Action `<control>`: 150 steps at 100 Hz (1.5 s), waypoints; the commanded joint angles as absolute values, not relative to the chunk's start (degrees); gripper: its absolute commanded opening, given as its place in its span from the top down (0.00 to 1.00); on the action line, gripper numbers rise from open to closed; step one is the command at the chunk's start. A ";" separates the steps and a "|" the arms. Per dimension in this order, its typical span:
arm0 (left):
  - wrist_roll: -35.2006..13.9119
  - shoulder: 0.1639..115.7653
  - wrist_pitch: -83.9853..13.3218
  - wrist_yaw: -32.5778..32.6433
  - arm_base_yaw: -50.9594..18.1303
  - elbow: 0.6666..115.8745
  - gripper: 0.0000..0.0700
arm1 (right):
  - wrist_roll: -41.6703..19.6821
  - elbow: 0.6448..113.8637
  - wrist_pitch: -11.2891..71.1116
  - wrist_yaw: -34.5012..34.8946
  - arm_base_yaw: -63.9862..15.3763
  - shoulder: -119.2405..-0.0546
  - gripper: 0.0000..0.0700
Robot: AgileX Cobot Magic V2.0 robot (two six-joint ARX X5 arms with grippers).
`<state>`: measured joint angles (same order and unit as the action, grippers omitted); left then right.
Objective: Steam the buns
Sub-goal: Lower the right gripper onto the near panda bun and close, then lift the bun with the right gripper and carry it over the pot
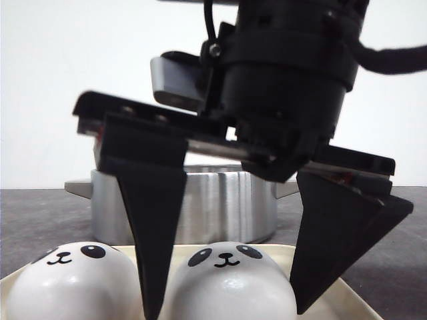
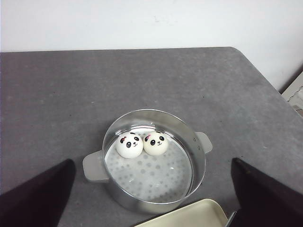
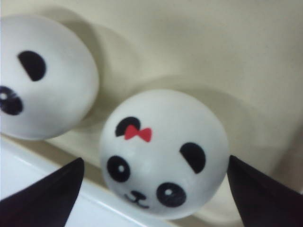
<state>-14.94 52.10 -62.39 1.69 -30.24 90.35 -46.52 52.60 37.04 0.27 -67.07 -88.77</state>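
Ahead of me stands a round, shiny metal steamer pot with a flat lug handle on each side, and I place everything else by it. Its floor is a pale plate dotted with small round holes, seen from my left wrist. The pot rests on a dark grey desk with a matte, faintly speckled top, which spreads wide all around the pot. On the side of the pot nearest me, just beside its wall, lies a shallow cream-coloured tray with rounded corners and a low raised rim. Beyond the pot, past the desk's far edge, rises a plain white wall.
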 commanded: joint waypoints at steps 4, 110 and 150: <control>-14.35 52.36 -61.93 1.98 -30.57 91.24 0.09 | -46.11 53.19 36.71 -0.30 -67.57 -89.93 0.30; -13.91 52.49 -57.41 1.98 -30.57 91.24 0.09 | -28.34 79.96 41.30 -9.02 -53.91 -85.97 0.99; -13.93 53.30 -57.98 1.98 -30.57 91.22 0.09 | -27.55 79.96 37.26 2.13 -40.51 -99.81 1.00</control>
<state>-14.52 52.88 -58.19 1.69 -30.24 90.35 -28.32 79.18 37.87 1.63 -40.25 -97.76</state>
